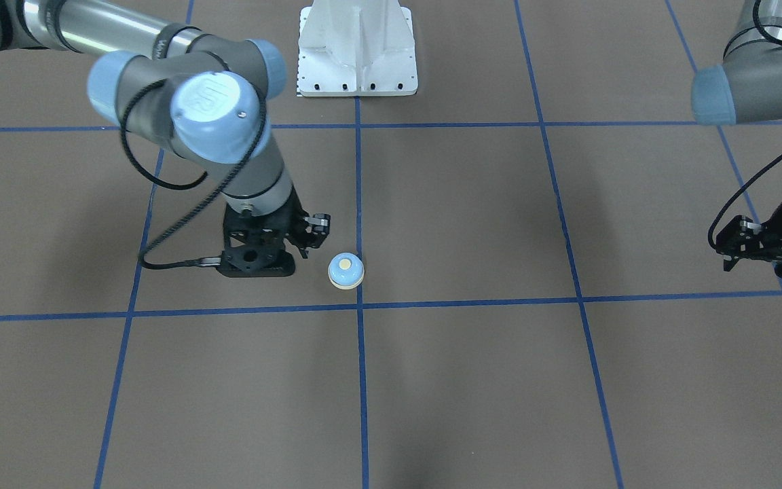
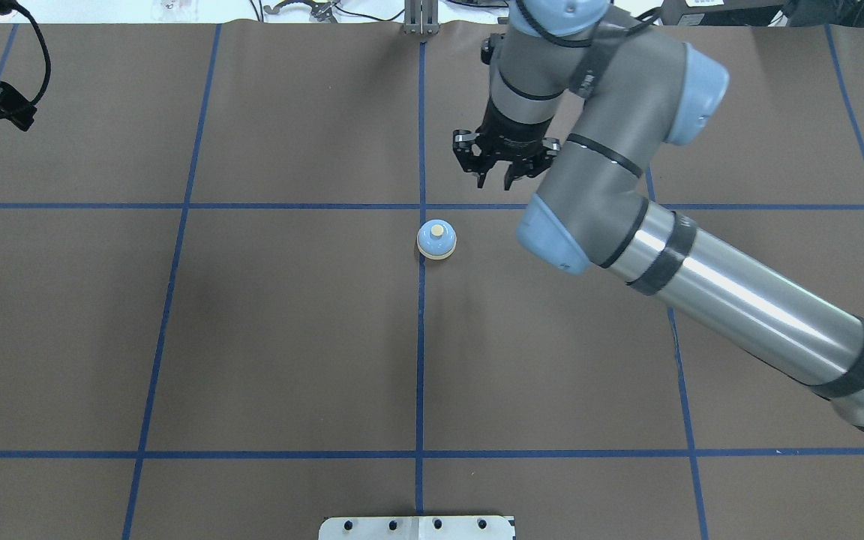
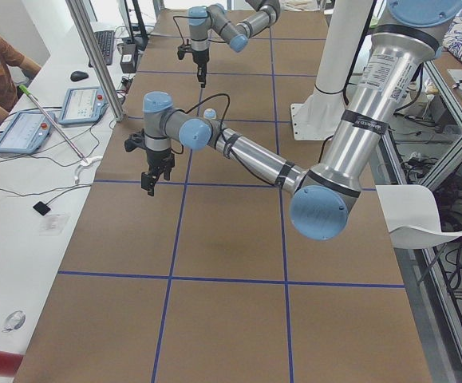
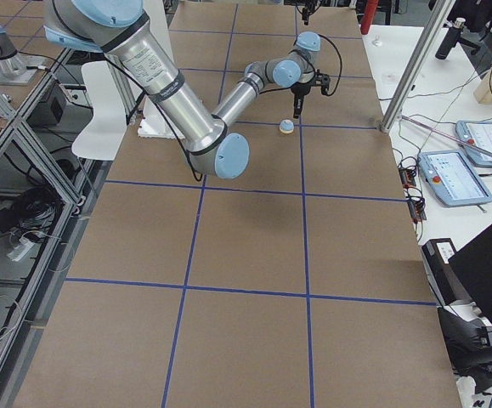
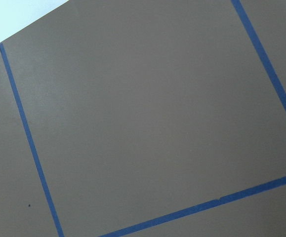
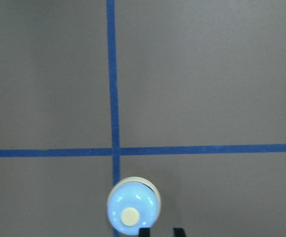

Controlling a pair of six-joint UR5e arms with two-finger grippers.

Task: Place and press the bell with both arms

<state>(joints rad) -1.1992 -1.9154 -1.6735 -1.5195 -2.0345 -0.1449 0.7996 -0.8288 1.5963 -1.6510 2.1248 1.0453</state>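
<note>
The bell [image 1: 345,270] stands upright on the brown table, on the blue centre line; it also shows in the overhead view [image 2: 436,240], the exterior right view [image 4: 287,127] and the right wrist view [image 6: 133,210]. My right gripper [image 2: 497,180] hangs above the table a little beyond and beside the bell, apart from it and empty. Its fingertips [image 6: 143,232] show a narrow gap. In the front-facing view it [image 1: 313,238] sits just left of the bell. My left gripper [image 2: 12,112] is far off at the table's left edge [image 1: 730,252], empty; its fingers do not show in its wrist view.
The white pedestal [image 1: 357,47] stands at the robot's side of the table [image 2: 417,527]. Blue tape lines [image 2: 421,337] divide the brown surface into squares. The right arm's long forearm [image 2: 739,300] spans the right half above the table.
</note>
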